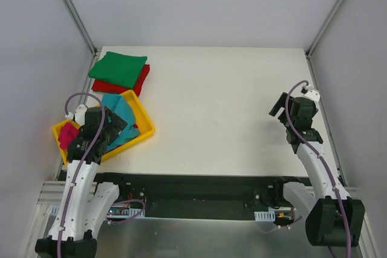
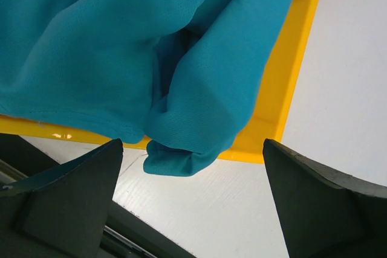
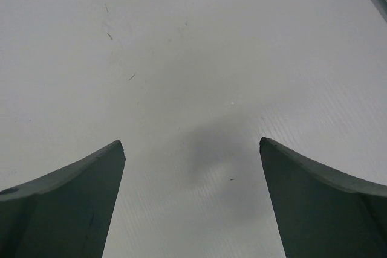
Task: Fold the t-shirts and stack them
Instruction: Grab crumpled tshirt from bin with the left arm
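Observation:
A folded green t-shirt lies on a folded red t-shirt at the table's far left. A crumpled teal-blue t-shirt lies in the yellow tray, with a magenta-pink shirt beside it. My left gripper hovers over the tray, open and empty. In the left wrist view the teal-blue shirt hangs over the tray's rim just ahead of my open left gripper. My right gripper is open and empty above bare table at the right; it also shows in the right wrist view.
The white table is fenced by grey walls and metal frame posts. The tray sits near the front left edge of the table, slightly rotated.

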